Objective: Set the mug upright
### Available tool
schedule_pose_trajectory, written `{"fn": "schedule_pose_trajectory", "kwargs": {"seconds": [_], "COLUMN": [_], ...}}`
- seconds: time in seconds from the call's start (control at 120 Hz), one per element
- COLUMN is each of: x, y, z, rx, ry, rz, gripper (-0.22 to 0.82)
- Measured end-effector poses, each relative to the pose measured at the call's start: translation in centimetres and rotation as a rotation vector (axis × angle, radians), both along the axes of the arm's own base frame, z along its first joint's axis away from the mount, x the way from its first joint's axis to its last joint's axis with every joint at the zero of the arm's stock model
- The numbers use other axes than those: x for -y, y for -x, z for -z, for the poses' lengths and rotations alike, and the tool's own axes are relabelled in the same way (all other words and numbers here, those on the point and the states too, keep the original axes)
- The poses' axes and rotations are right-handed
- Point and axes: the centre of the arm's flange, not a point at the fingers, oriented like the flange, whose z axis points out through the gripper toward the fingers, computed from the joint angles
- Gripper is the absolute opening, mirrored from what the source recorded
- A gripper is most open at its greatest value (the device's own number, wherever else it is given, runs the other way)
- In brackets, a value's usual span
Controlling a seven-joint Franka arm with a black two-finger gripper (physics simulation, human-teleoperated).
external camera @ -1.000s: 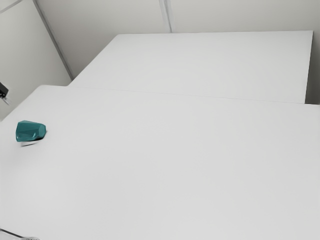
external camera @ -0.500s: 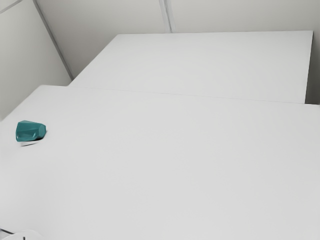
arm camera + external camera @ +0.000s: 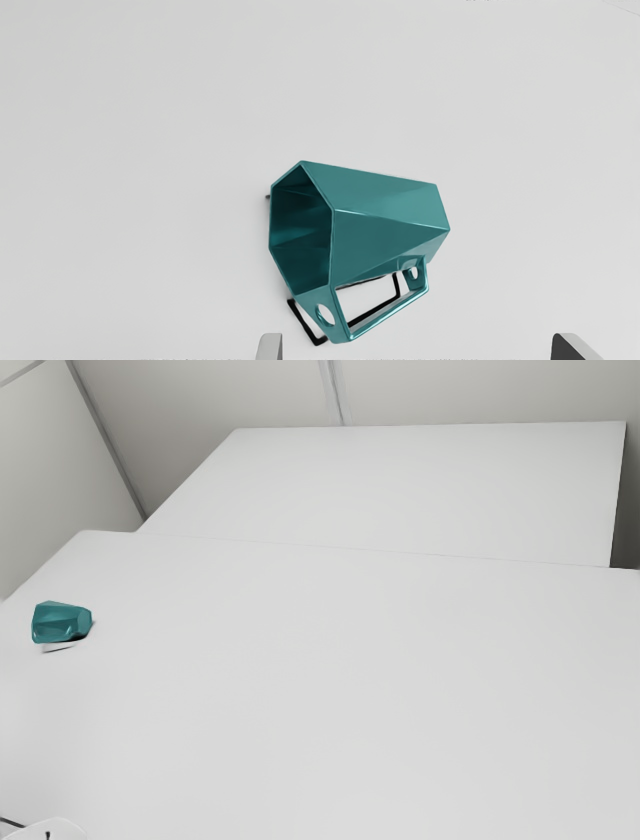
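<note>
Faceted teal mug [image 3: 385, 220]: on its side on white table [image 3: 350, 680], at the exterior view's left | gripper [image 3: 417, 346]: 2 fingers wide apart, nothing held | progress: upright not reached; grasping, turning, setting down remain, I judge

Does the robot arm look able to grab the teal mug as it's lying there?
Probably yes: the tool is open, and I see nothing blocking its way to the mug, lying on its side on the table. It likely must move closer first.
</note>
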Motion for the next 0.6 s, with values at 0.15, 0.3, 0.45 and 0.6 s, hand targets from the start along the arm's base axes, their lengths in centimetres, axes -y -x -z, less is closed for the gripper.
{"fn": "schedule_pose_trajectory", "kwargs": {"seconds": [0.15, 0.3, 0.45, 0.6], "x": [-0.8, -1.5, -1.6, -1.3], "y": [0.6, -0.1, -0.8, -2.1], "z": [3.0, 4.4, 5.5, 7.7], "rx": [0.001, 0.002, -0.004, 0.005], "ry": [0.092, 0.127, 0.147, 0.191], "rz": [-0.034, -0.040, -0.040, -0.040], "gripper": [0.58, 0.58, 0.59, 0.59]}}
